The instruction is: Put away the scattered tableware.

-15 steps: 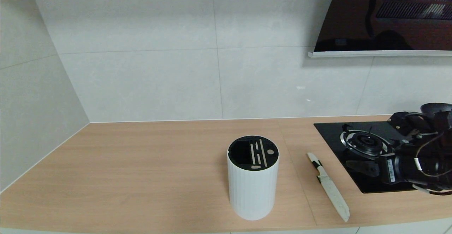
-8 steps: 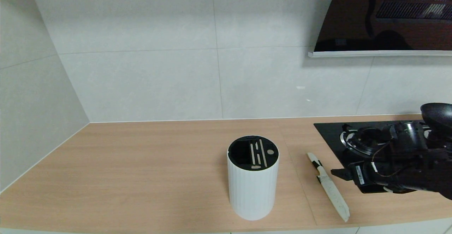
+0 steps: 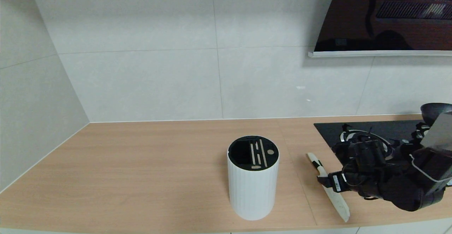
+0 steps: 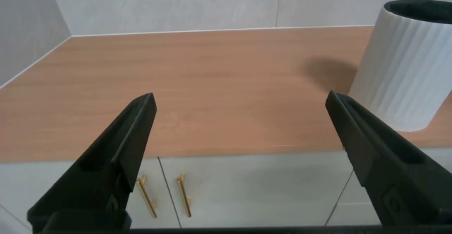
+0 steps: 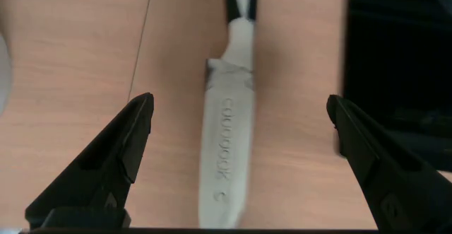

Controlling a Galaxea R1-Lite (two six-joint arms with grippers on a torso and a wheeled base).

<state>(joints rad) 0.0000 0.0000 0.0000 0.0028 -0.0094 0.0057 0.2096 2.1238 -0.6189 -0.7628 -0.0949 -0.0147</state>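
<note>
A white knife (image 3: 328, 186) with a black band on its handle lies on the wooden counter (image 3: 141, 163), between the white ribbed knife block (image 3: 253, 177) and the hob. My right gripper (image 3: 326, 181) hangs just above the knife's middle, open, its fingers either side of the knife (image 5: 229, 121) in the right wrist view. The block has a black slotted top (image 3: 253, 152). My left gripper (image 4: 240, 163) is open, off the counter's front edge, with the block (image 4: 406, 64) some way ahead of it.
A black gas hob (image 3: 367, 145) with a burner ring sits at the counter's right end, under a dark range hood (image 3: 385, 18). Cabinet doors with gold handles (image 4: 182, 195) run below the counter's front edge. Tiled walls close off the back and left.
My right arm has swung left from above the hob and lowered, so its gripper now straddles the knife. The knife and block have not moved.
</note>
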